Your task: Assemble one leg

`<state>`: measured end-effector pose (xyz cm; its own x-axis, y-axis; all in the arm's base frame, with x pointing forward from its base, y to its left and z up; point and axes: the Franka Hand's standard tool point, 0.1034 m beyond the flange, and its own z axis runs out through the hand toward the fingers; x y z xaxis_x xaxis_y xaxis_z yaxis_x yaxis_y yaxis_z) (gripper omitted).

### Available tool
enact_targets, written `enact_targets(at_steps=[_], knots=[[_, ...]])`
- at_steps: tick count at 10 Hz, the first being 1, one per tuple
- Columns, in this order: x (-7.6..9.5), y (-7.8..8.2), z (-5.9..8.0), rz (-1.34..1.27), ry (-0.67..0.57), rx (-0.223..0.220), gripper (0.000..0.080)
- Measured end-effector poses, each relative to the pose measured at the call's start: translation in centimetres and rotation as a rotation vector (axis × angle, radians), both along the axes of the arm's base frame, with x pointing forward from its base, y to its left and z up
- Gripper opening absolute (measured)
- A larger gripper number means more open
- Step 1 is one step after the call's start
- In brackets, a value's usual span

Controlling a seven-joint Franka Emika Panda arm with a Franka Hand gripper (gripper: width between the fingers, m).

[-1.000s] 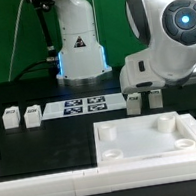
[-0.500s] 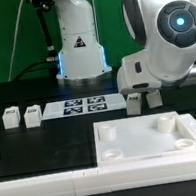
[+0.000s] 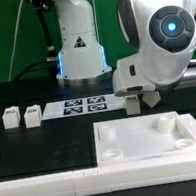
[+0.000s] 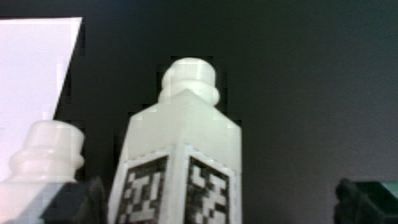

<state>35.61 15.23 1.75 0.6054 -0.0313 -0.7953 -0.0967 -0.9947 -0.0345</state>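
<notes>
In the wrist view a white leg [image 4: 178,165] with a black-and-white tag and a round peg on its end stands between my gripper's [image 4: 214,205] dark fingertips [image 4: 365,200]. The jaws are open and the leg is nearer one finger, not touched by the other. A second leg [image 4: 43,150] stands close beside it. In the exterior view my gripper [image 3: 134,97] hangs low over a leg [image 3: 134,105] just behind the panel. Two more legs [image 3: 9,118] [image 3: 32,116] stand at the exterior view's left.
The large white rimmed panel [image 3: 152,139] with round corner sockets lies in front. The marker board [image 3: 84,106] lies between the leg pairs, and a white strip of it shows in the wrist view [image 4: 36,70]. The arm's bulky head [image 3: 163,36] fills the exterior view's right.
The arm has shifted toward the exterior view's left and now partly covers the leg that stood furthest right. The gripper sits over the rightmost leg. That leg is now tilted. Nothing else moved.
</notes>
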Motion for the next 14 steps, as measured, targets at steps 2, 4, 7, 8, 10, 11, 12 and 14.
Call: enact_targets(at_steps=[2, 4, 7, 8, 10, 11, 12, 14], knots=[[-0.01, 0.0, 0.0, 0.0, 0.0, 0.0, 0.0649], [-0.01, 0.0, -0.01, 0.0, 0.0, -0.001, 0.0649], [-0.03, -0.08, -0.02, -0.002, 0.002, -0.003, 0.0649], [0.0, -0.2, 0.01, 0.0, 0.003, 0.003, 0.0649], [0.2, -0.72, 0.12, 0.006, 0.005, 0.024, 0.0649], [0.24, -0.89, 0.1, 0.004, 0.005, 0.022, 0.0649], [0.21, -0.88, 0.09, 0.002, 0.006, 0.019, 0.0649], [-0.02, -0.43, 0.03, 0.008, 0.006, 0.014, 0.0649]])
